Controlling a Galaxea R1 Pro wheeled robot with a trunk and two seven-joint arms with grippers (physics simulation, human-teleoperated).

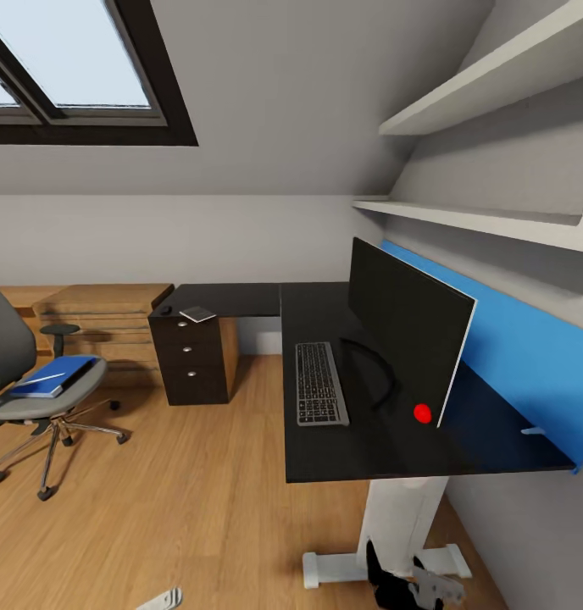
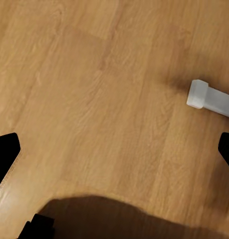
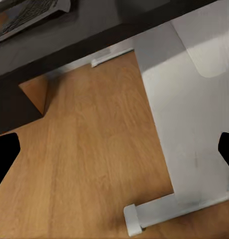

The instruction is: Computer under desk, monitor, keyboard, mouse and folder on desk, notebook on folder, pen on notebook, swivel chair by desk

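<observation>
The desk (image 1: pixel 241 298) with its glossy black top runs along the right wall. On it the monitor (image 1: pixel 406 326) stands upright, and the keyboard (image 1: pixel 320 384) lies in front of it. At the far corner, over the drawer unit, lie the grey notebook (image 1: pixel 197 314) and a small dark mouse (image 1: pixel 166 310). The blue folder (image 1: pixel 54 375) rests on the seat of the swivel chair (image 1: pixel 33 398) at the left. The computer is out of view, and the pen lies on the blue folder. My left gripper (image 2: pixel 114 154) hangs open over bare floor. My right gripper (image 3: pixel 114 154) is open beside the white pedestal leg (image 3: pixel 194 109).
A low light-wood cabinet (image 1: pixel 105 318) stands against the back wall. Two white shelves (image 1: pixel 486 93) jut out above the desk. A red dot (image 1: pixel 422 413) marks the desk near the monitor's base. The desk's white foot (image 2: pixel 206 97) lies on the wooden floor (image 1: pixel 181 491).
</observation>
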